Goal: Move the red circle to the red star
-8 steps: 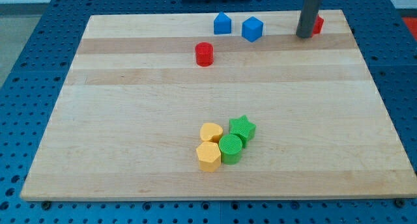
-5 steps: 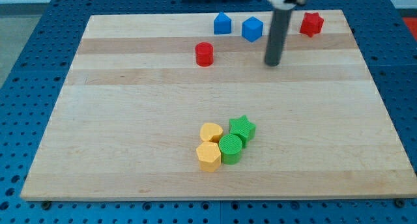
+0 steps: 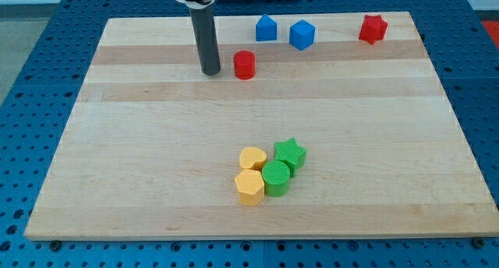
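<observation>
Camera view, the only 1 on hand: a pale wooden board lies on a blue perforated table, and 8 blocks sit on it. By colour that is 2 red, 2 blue, 2 green and 2 yellow.

The 2 red ones are the red circle, a short cylinder in the upper middle of the board, and the red star near the view's top right corner. They are well apart, with both blue blocks between them along the top strip: a blue house-shaped block and, just to its right, a blue cube.

The other 4 blocks form 1 tight cluster low in the middle of the board, each touching a neighbour: a green star at the upper right, a green circle below it, a yellow heart at the upper left (its notch is faint, so the shape is only fairly sure) and a yellow hexagon at the lower left.

The arm carries no pincer at all, so there is nothing to be spread or pressed together; it ends in 1 straight dark rod standing upright. My tip rests on the board just to the left of the red circle, at about the same height in the view, with a narrow strip of bare wood showing between them, so they are near but not touching. The red star lies far off to the right of both.
</observation>
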